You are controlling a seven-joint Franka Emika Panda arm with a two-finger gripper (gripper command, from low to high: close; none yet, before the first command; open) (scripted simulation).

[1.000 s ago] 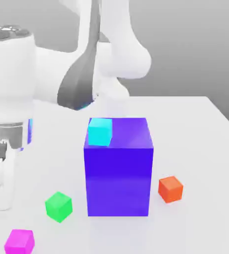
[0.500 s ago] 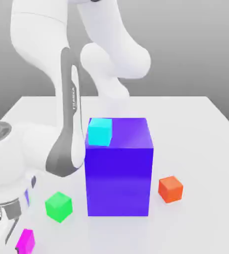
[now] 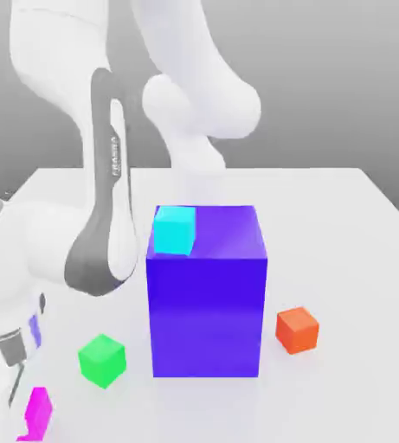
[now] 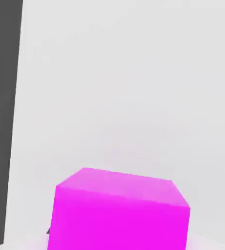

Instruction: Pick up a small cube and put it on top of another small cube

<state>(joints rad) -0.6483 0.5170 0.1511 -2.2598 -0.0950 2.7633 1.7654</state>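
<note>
Though small, likely handles as stiff, light and sturdy: small bright magenta cube, solid-looking, with flat faces and crisp edges. Held just above the white tabletop at the exterior view's lower left corner. Looms close and square-on in the hand view. Looks smooth, so possibly slippery. Best taken by two opposite flat side faces, near mid-height, never by corners.

Pinched, by the look of it, by the white two-finger gripper, jaws clenched against its sides and partly covering it.

Further out: small green cube nearby, apart from it. Then a tall blue-violet block, bearing a small cyan cube on a top corner. Beyond, toward the exterior view's right, a small orange cube.
</note>
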